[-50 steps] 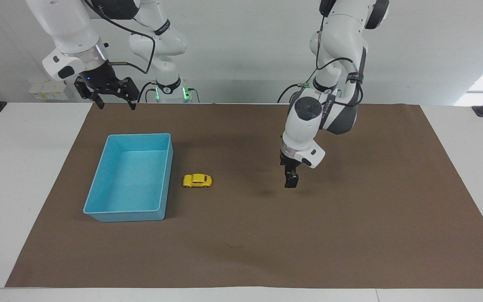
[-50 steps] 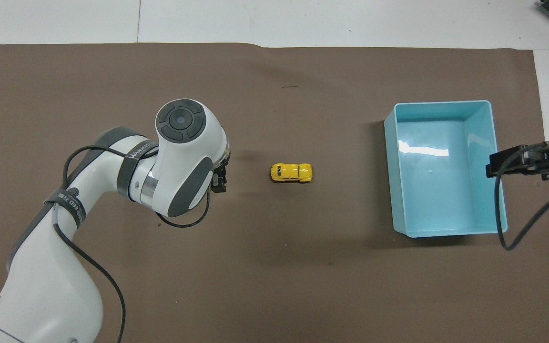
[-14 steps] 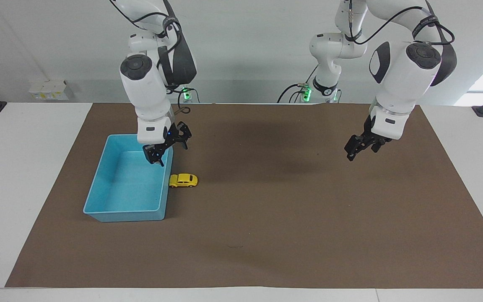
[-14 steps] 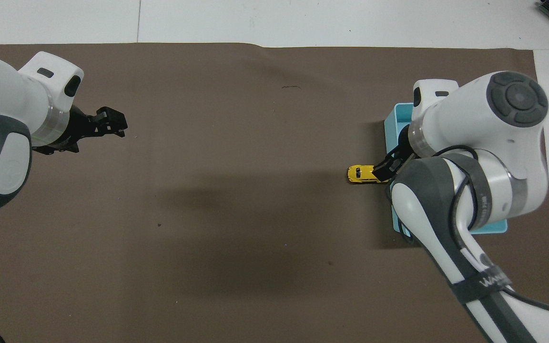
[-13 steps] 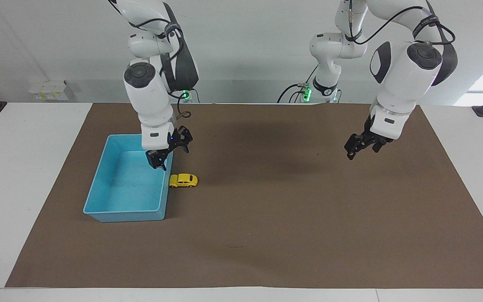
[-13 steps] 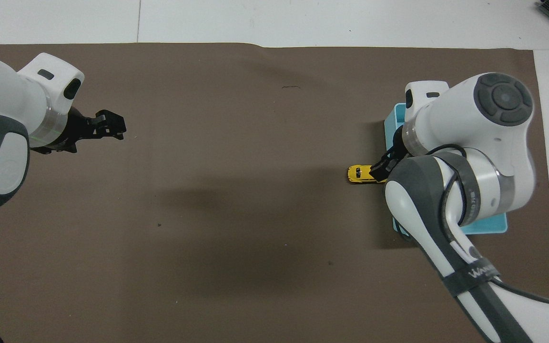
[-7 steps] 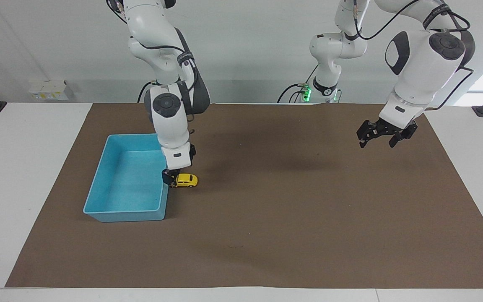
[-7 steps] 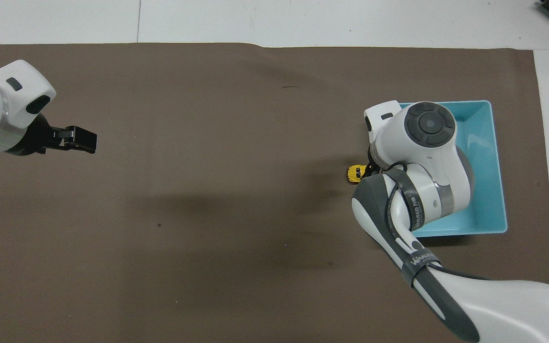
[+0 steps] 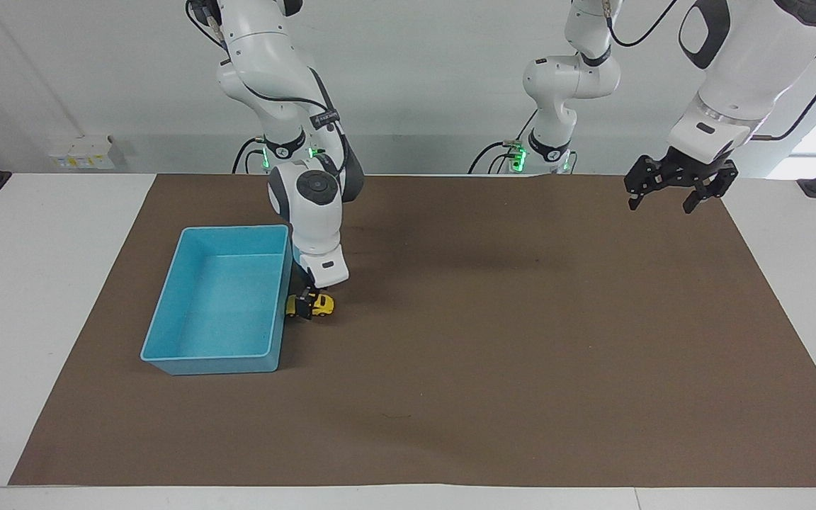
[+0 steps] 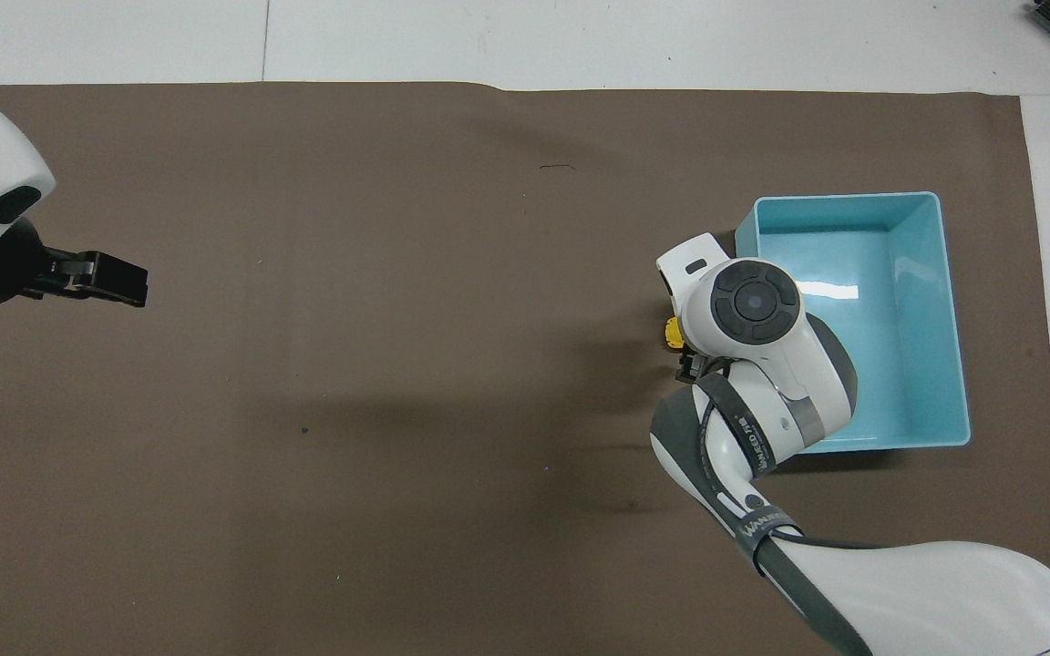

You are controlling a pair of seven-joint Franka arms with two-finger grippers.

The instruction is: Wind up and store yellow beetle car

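Note:
The yellow beetle car (image 9: pixel 322 304) stands on the brown mat right beside the light-blue bin (image 9: pixel 210 365), on the bin's side toward the left arm's end. My right gripper (image 9: pixel 304 307) is down at the car, over its middle, and hides part of it. In the overhead view only a yellow sliver of the car (image 10: pixel 671 333) shows beside the right wrist, and the bin (image 10: pixel 844 197) is empty. My left gripper (image 9: pixel 670 195) is open and empty, raised over the mat's edge at the left arm's end; it also shows in the overhead view (image 10: pixel 124 282).
The brown mat (image 9: pixel 521 354) covers most of the white table. The right arm's forearm hangs over the bin's corner nearest the robots. A small white box (image 9: pixel 82 152) sits at the table's edge near the right arm's base.
My right gripper has come down from over the bin's edge onto the car. The car rolled to the bin earlier and has stayed there. My left gripper has pulled back and up.

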